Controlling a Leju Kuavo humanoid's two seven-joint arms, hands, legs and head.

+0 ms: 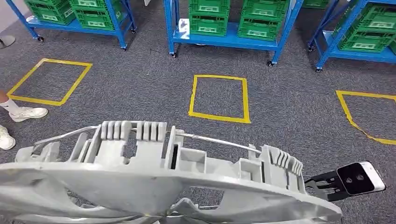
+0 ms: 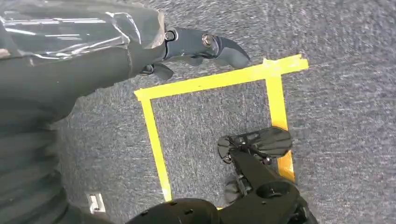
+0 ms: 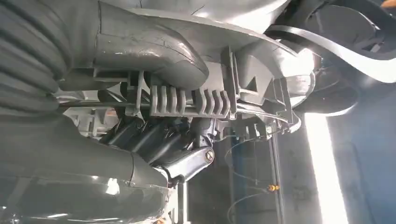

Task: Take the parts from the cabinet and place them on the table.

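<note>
A large grey moulded plastic part (image 1: pixel 154 182), with ribbed fins and cut-outs, stretches across the bottom of the head view, lifted above the carpet. In the right wrist view my right hand (image 3: pixel 159 140) grips this part (image 3: pixel 243 93). The thick grey thumb (image 3: pixel 154 56) lies over its ribbed section and the dark fingers (image 3: pixel 187 161) wrap under it. My left hand (image 2: pixel 196 46) hangs over the floor, a dark finger stretched out, with nothing in it.
Blue wheeled racks with green crates (image 1: pixel 229 21) line the far side, with more at the left (image 1: pixel 79 14) and right (image 1: pixel 369 32). Yellow tape squares (image 1: pixel 219 98) mark the grey carpet. A person's white shoes (image 1: pixel 28 113) stand at the left edge.
</note>
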